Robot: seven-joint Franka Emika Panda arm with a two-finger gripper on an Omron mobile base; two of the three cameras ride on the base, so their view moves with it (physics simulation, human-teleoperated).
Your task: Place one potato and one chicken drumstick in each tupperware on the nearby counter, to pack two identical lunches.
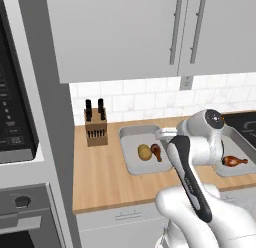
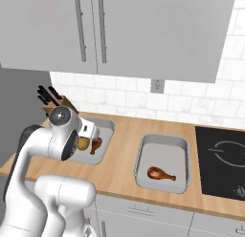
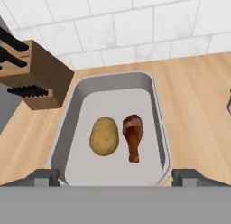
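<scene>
The two-finger gripper (image 3: 115,175) is showing just its two dark fingertips (image 3: 43,177), standing wide apart and holding nothing, above the near rim of the left shallow light-grey tupperware (image 3: 155,90). Inside are lying a small oval yellow-brown potato (image 3: 104,136) and, just beside it, a glossy red-brown chicken drumstick (image 3: 133,136). In the right base view the arm is hiding part of that container. The second grey tupperware (image 2: 160,140) is holding another drumstick (image 2: 160,174) on the light-brown wooden counter (image 2: 125,150). A wooden knife block (image 3: 38,76) is standing nearby.
</scene>
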